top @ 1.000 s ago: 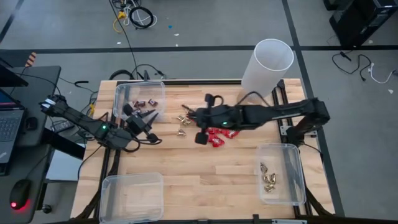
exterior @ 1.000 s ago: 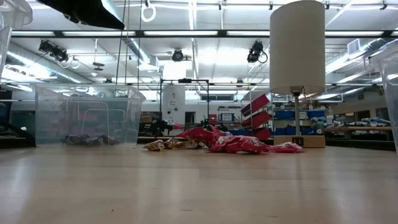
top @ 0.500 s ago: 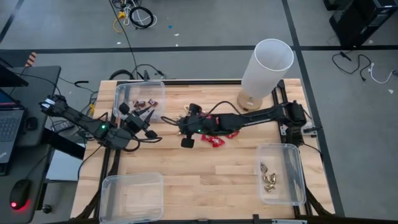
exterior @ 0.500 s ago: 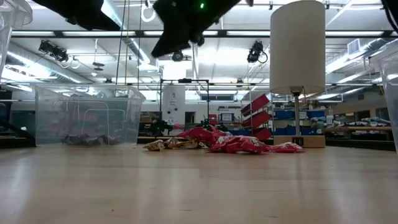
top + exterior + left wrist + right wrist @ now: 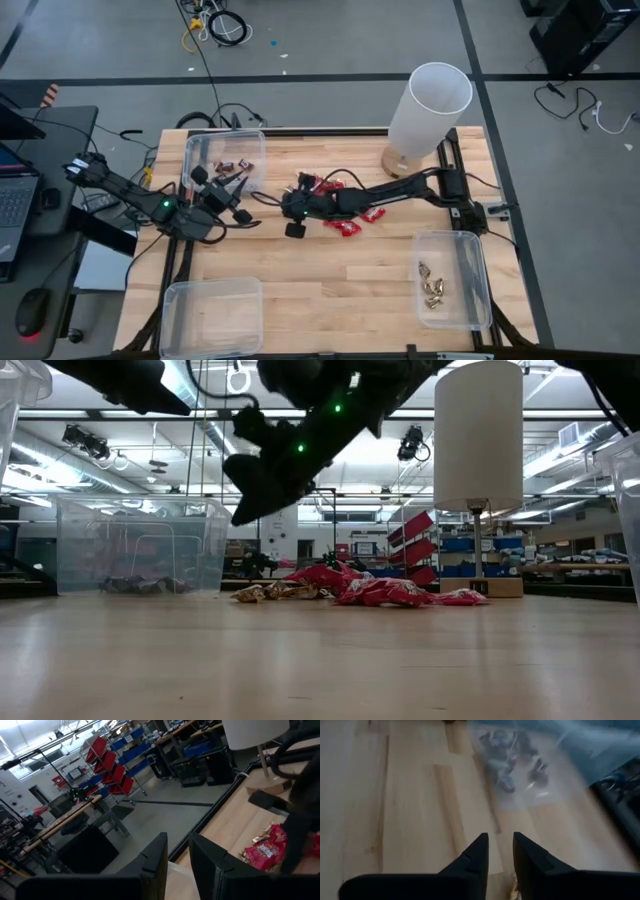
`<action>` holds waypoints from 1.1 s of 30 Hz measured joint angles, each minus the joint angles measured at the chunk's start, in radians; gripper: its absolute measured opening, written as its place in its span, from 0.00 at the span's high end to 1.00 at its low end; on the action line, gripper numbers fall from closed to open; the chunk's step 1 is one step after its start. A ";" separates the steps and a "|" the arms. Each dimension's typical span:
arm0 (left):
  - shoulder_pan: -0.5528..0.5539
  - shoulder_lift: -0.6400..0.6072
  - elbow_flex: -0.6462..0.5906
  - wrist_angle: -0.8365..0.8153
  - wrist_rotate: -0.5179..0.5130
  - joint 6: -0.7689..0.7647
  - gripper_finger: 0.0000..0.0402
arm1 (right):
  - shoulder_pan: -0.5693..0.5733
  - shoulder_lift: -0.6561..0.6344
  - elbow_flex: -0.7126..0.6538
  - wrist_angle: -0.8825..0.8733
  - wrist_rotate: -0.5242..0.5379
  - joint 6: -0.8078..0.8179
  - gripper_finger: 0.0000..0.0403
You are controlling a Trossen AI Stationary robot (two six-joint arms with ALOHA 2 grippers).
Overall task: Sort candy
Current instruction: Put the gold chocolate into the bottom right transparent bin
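The candy [image 5: 345, 215] is seen heaped near the middle of the wooden table [image 5: 330, 290], toward its far edge. In the high view the heap runs roughly crosswise on the table, the red packets [image 5: 395, 592] making up the side nearer the white cylinder [image 5: 428, 108] and a few gold pieces [image 5: 272, 592] lying at the end nearer the left arm. In the low view the red packets are crumpled and lie flat, long sides along the table; the heading of single pieces cannot be told.

More candy is already in bins. Dark bars [image 5: 232, 165] lie in the clear bin [image 5: 195, 150] at the far left corner, and gold pieces [image 5: 432, 287] lie in the clear bin [image 5: 478, 290] at the near right. A third clear bin [image 5: 175, 300] stands at the near left.

The right gripper [image 5: 292, 212] is stretched across the table to the left end of the heap and is raised off the wood, as the low view shows. Its fingers [image 5: 472, 857] are parted by a narrow gap with nothing seen between them; bare wood and the far left bin show beyond.

The left gripper [image 5: 238, 190] hangs just beside the far left bin. Its fingers [image 5: 157, 857] are likewise a little apart, and nothing is held.
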State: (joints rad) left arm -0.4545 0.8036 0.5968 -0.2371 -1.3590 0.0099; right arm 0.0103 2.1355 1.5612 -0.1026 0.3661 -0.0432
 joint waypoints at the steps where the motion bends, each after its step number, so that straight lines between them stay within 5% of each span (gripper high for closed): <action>1: 0.000 0.000 0.000 -0.011 0.000 -0.013 0.79 | -0.001 0.006 0.000 -0.002 -0.016 0.017 0.80; 20: 0.000 0.000 0.000 -0.076 0.002 -0.049 0.79 | -0.013 0.007 -0.001 -0.205 -0.081 0.066 0.63; 33: 0.000 0.000 0.000 -0.072 0.002 -0.049 0.79 | -0.017 0.007 -0.180 0.143 -0.139 0.041 0.62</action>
State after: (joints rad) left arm -0.4545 0.8036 0.5972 -0.3088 -1.3571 -0.0388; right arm -0.0064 2.1422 1.3807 0.0407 0.2269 -0.0017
